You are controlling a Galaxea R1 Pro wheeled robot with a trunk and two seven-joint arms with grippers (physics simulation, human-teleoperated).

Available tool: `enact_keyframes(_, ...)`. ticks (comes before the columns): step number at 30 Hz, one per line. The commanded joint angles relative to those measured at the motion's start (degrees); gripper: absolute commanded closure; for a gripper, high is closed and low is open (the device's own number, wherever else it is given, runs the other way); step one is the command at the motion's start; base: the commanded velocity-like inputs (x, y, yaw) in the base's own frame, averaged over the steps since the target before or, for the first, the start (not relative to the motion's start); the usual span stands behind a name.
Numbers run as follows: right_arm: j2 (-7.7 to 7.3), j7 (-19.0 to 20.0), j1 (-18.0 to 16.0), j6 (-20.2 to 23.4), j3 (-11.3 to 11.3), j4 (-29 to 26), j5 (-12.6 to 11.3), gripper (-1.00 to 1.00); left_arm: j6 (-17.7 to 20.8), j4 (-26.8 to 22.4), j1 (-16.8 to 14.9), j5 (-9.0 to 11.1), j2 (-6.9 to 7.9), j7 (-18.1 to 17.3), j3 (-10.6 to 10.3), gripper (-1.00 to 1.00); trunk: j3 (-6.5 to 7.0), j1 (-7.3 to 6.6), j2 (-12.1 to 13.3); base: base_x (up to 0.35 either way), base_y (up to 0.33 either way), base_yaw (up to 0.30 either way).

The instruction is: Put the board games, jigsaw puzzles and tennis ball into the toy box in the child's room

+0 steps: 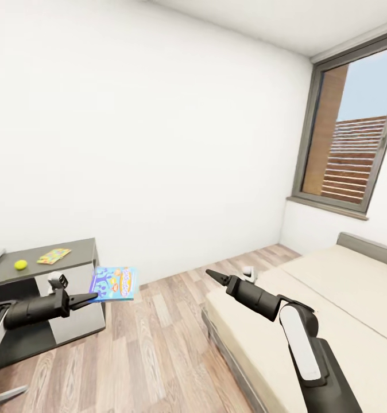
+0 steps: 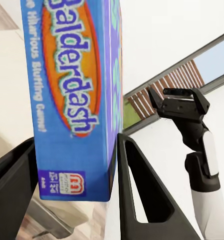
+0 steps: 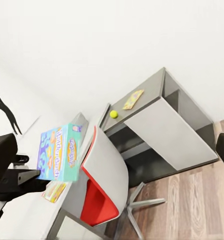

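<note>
My left gripper (image 1: 93, 297) is shut on the lower edge of a blue board game (image 1: 114, 283), which it holds in the air beside the dark grey side unit (image 1: 81, 246). In the left wrist view the box (image 2: 72, 95), lettered Balderdash, stands between the two fingers (image 2: 141, 195). On the unit lie the tennis ball (image 1: 20, 264) and a jigsaw puzzle (image 1: 54, 256). In the right wrist view another puzzle (image 3: 54, 191) lies on the pale table (image 3: 22, 220). My right gripper (image 1: 215, 276) hangs open and empty over the bed's corner (image 1: 233, 310). I cannot make out the toy box.
A red and white chair (image 3: 104, 185) stands in front of the table next to the side unit. The beige bed (image 1: 331, 298) takes up the right side under a window (image 1: 354, 126). Wood-plank floor (image 1: 153, 344) runs between the unit and the bed.
</note>
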Motion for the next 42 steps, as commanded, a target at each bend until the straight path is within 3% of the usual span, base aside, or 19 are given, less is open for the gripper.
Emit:
enact_keyframes(1, 0.04, 0.27, -0.06, 0.39, -0.18, -0.01, 0.11, -1.00, 0.55, 0.01, -0.06, 0.09, 0.01, -0.23, -0.03, 1.00, 0.08, -0.21, 0.32, 0.000, 0.000, 0.284)
enact_keyframes(6, 0.02, 0.27, -0.05, 0.39, -0.18, -0.03, 0.00, -1.00, 0.50, -0.01, -0.06, 0.15, -0.04, -0.23, 0.13, 1.00, 0.97, -1.30, 2.33, 0.000, 0.000, 0.284)
enact_keyframes(19, 0.07, 0.53, -0.06, 0.38, -0.12, -0.19, -0.04, -1.00, 0.08, 0.14, 0.04, 0.33, 0.13, -0.23, 0.55, 1.00, 0.97, -1.30, 2.33, 0.074, 0.000, 0.190)
enact_keyframes(21, 0.06, 0.58, -0.05, 0.36, -0.14, -0.14, -0.04, -1.00, 0.10, 0.19, 0.15, 0.78, 0.16, -0.23, 2.14, 1.00, 0.97, -1.30, 2.33, 0.233, 0.000, 0.012)
enact_keyframes(23, 0.04, 0.45, -0.05, 0.33, -0.28, -0.07, -0.03, -1.00, 0.12, 0.19, 0.33, 2.09, 0.17, -0.23, 5.91, 1.00, 0.97, -1.30, 2.33, 0.091, 0.000, 0.004)
enact_keyframes(26, 0.02, 0.45, -0.07, 0.32, -0.31, -0.04, -0.12, -1.00, 0.19, 0.13, 0.51, 3.07, 0.23, -0.23, 8.81, 1.00, 0.97, -1.30, 2.33, 0.083, 0.000, 0.001)
enact_keyframes(30, -0.03, 0.61, -0.09, 0.36, -0.35, -0.06, -0.20, -1.00, 0.22, 0.06, 0.62, 3.86, 0.65, -0.23, 10.14, 1.00, 0.97, -1.30, 2.33, 0.058, 0.000, 0.000)
enact_keyframes(36, -0.19, 0.61, -0.07, 0.37, -0.35, -0.32, -0.09, -1.00, 0.21, -0.16, 0.93, 8.78, 3.05, -0.23, 12.29, 1.00, 0.97, -1.30, 2.33, 0.007, 0.000, 0.000)
enact_keyframes(42, 0.06, 0.31, -0.07, 0.32, -0.10, -0.66, 0.03, -1.00, 0.22, -0.41, 0.99, 9.77, 3.26, -0.23, 12.28, 1.00, 0.97, -1.30, 2.33, 0.000, 0.000, 0.087)
